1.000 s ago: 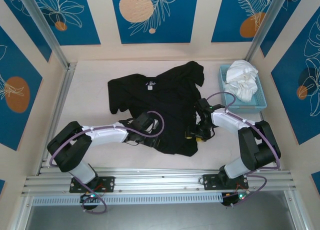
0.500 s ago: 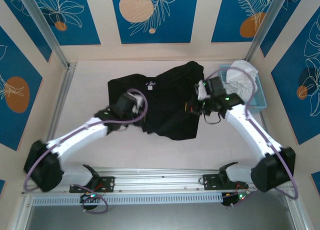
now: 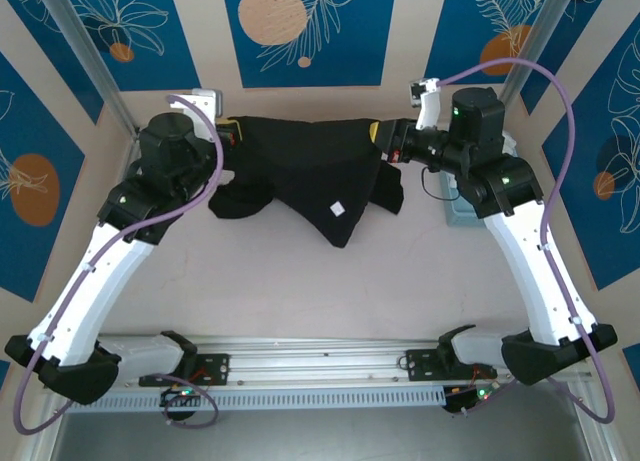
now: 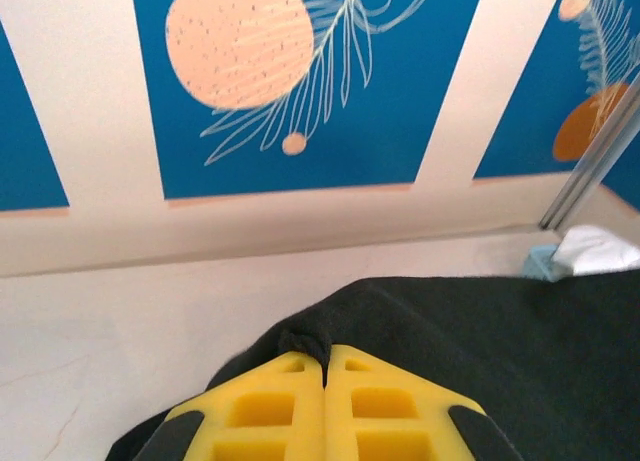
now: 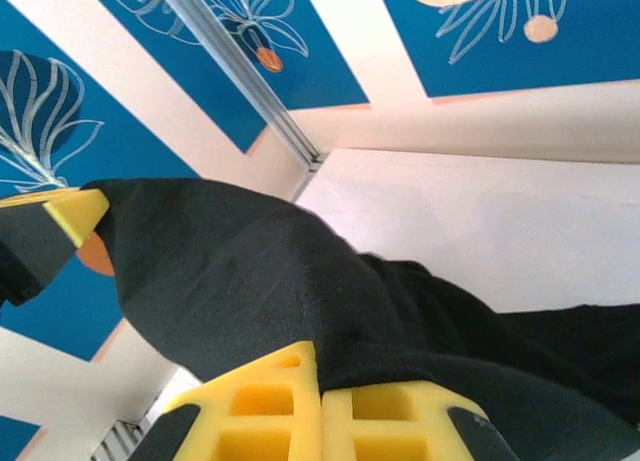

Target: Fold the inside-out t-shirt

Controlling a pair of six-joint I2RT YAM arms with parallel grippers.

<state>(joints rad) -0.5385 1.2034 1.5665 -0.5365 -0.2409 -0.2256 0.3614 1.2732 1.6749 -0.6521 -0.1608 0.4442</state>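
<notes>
top external: the t-shirt [image 3: 310, 171] hangs stretched above the table [image 3: 300, 281] between the left gripper [image 3: 228, 131] and right gripper [image 3: 385, 141], each pinching its top edge. left wrist: yellow fingers [image 4: 265, 406] pressed together on black cloth. right wrist: jaws likewise clamped on the fabric.

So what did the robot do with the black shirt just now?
The left gripper and right gripper swung from the front of the table toward the back wall. They pinched shut on the t-shirt and lifted it, so it now hangs stretched between them instead of lying flat. The blue basket with the white cloth stayed on the right.
</notes>
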